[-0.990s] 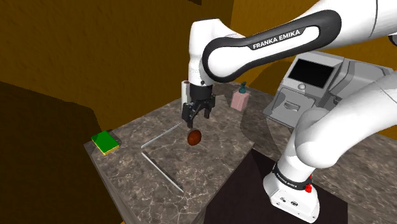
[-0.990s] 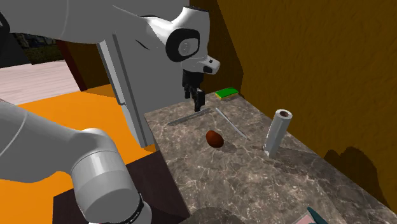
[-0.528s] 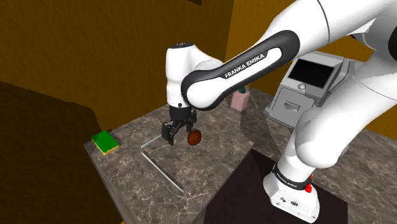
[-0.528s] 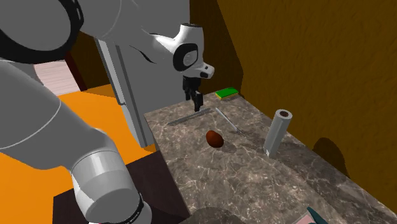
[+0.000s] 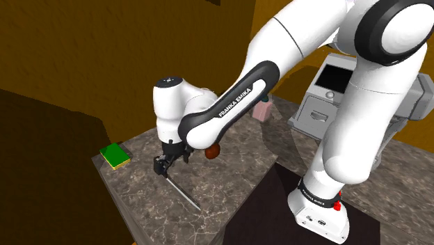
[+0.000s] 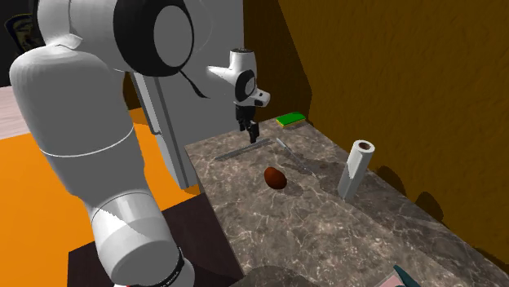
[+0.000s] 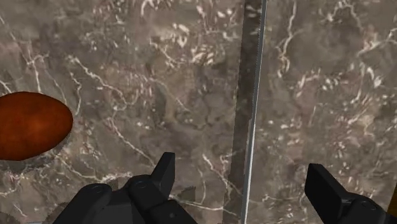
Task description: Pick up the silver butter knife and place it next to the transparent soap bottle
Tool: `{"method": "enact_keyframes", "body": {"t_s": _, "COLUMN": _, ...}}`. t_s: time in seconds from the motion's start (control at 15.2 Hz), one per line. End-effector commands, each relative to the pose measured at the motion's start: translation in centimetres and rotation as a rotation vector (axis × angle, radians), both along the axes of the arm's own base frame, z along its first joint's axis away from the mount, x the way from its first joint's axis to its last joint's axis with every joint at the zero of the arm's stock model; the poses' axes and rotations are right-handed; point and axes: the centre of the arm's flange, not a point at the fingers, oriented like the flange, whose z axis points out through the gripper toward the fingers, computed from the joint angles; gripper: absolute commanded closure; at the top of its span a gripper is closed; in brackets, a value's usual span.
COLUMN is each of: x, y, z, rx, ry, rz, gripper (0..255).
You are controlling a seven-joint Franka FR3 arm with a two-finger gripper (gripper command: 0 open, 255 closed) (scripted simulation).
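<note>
Since the last half second the arm has swung off the brown egg-shaped thing [image 7: 32, 124] toward the lower left of the shoulder view and dropped low. The hand [image 7: 240, 164] is now wide, fingers standing clear on either side of the knife [image 7: 249, 95], nothing clasped yet. In the wrist view the blade runs straight up the gap, nearer the middle than either finger. I read this as lined up for the grasp, with the final descent and the squeeze left to do.

The knife lies flat on the tabletop [image 5: 229, 181], its free end trailing toward the lower middle of the shoulder view [image 5: 185, 195], and along the tabletop's left edge in the second exterior view [image 6: 238, 150], just under the hand [image 6: 252, 133].

Hard to make out:
- In the shoulder view the wrist covers the fingertips of the hand [image 5: 163, 166], so I can't tell whether they touch the surface.
- Both knife ends are cut off in the wrist view, so handle versus blade is unclear.
- A second thin metal piece [image 6: 295, 156] lies close by and is easy to confuse.
- The soap bottle [image 5: 263, 111] is half behind the forearm, looks pale pink, and sits well apart from the knife.
</note>
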Motion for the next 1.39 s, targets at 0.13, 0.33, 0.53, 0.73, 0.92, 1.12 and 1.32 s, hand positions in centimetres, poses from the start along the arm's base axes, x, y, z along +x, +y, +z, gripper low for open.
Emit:
{"method": "enact_keyframes", "body": {"t_s": 0.13, "x": 1.2, "y": 2.0, "z": -2.5, "rx": -0.007, "ry": -0.013, "rz": 0.006, "gripper": 0}}
{"method": "enact_keyframes", "body": {"t_s": 0.33, "x": 1.3, "y": 2.0, "z": -4.1, "rx": -0.007, "ry": -0.013, "rz": 0.006, "gripper": 0}}
{"method": "enact_keyframes", "body": {"t_s": 0.53, "x": 1.4, "y": 2.0, "z": -6.0, "rx": -0.007, "ry": -0.013, "rz": 0.006, "gripper": 0}}
{"method": "enact_keyframes", "body": {"t_s": 0.73, "x": 1.4, "y": 2.0, "z": -6.0, "rx": -0.007, "ry": -0.013, "rz": 0.006, "gripper": 0}}
{"method": "enact_keyframes", "body": {"t_s": 0.92, "x": 1.4, "y": 2.0, "z": -6.0, "rx": -0.007, "ry": -0.013, "rz": 0.006, "gripper": 0}}
{"method": "enact_keyframes", "body": {"t_s": 1.12, "x": 1.4, "y": 2.0, "z": -6.0, "rx": -0.007, "ry": -0.013, "rz": 0.006, "gripper": 255}}
{"method": "enact_keyframes", "body": {"t_s": 1.32, "x": 1.4, "y": 2.0, "z": -6.0, "rx": -0.007, "ry": -0.013, "rz": 0.006, "gripper": 255}}
